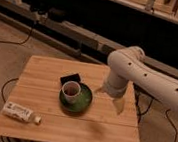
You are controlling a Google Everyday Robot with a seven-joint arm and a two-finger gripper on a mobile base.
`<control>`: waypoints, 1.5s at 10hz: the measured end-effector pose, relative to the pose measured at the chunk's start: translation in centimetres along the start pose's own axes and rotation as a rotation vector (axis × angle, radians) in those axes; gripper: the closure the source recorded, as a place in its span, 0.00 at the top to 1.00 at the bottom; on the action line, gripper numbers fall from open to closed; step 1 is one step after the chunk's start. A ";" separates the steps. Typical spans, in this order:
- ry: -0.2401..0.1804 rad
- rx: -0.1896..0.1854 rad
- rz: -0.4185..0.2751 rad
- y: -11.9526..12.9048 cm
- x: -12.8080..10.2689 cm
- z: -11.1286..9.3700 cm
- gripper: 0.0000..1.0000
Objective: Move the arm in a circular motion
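Segments of my cream-white arm [154, 82] reach in from the right edge, bend at a bulbous joint above the far right corner of the tabletop [40, 80], and drop toward the wood. My claw [119, 104] hangs low over the right side of the tabletop, just beside the green bowl [79, 106] — it is wide open. A cup [72, 89] sits inside the bowl, and a black block [71, 77] lies at the bowl's far rim. Near the front left corner a white bottle [20, 112] lies on its side — well apart from the bowl.
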 end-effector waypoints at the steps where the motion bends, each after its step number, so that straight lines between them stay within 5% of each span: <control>1: 0.019 0.021 0.086 1.6 2.2 -0.3 0.80; 5: 0.057 0.113 0.439 5.4 13.7 -0.4 0.80; 6: 0.062 0.115 0.489 5.0 16.5 0.0 0.80; 9: 0.110 0.080 0.494 0.4 20.8 0.6 0.80; 12: 0.174 0.044 0.405 -6.8 20.3 0.9 0.80; 15: 0.177 0.029 0.265 -14.0 14.9 1.6 0.80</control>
